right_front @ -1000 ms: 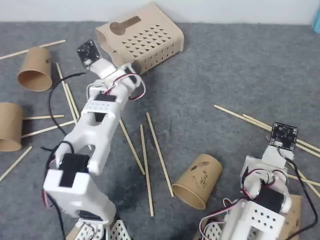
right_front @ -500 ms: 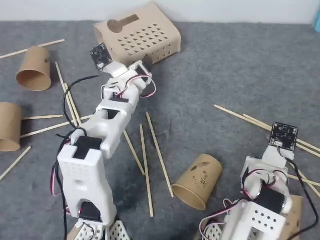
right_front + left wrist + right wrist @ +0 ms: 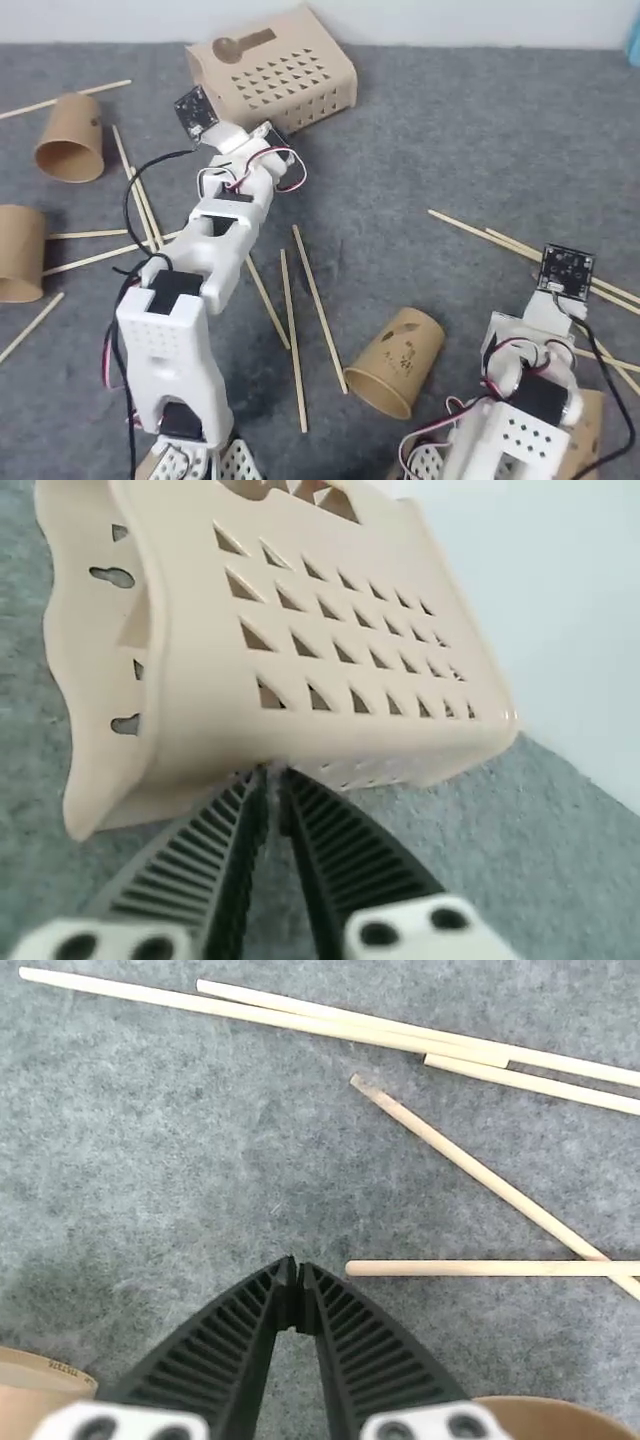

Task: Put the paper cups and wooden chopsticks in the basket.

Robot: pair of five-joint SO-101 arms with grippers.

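Two grippers: both are mine, both are drawn narrow, and neither carries anything.
Left gripper: my jaws are all but together, with only a sliver of carpet showing between them. The tips sit at the lower edge of the basket. I cannot tell whether they touch it or stop just short.
Reason for left posture: I judge that narrow tips pressed low against the wall suit nudging or levering the basket, not picking anything up.
Right gripper: my jaws are closed tip to tip over bare carpet. The nearest chopstick lies just beside the tips and apart from them, so I judge this arm to be parked.
Basket position: it lies near the far wall, tipped over with a perforated wall facing up rather than standing on its base. I judge it must be righted before it can receive anything.
Paper cups: two lie to the left of my left arm. One lies on its side between my arms. All are outside the basket.
Chopsticks: they are scattered flat on the carpet, several beside my left arm and several near my right arm.
Progress: I judge that nothing is loaded yet.
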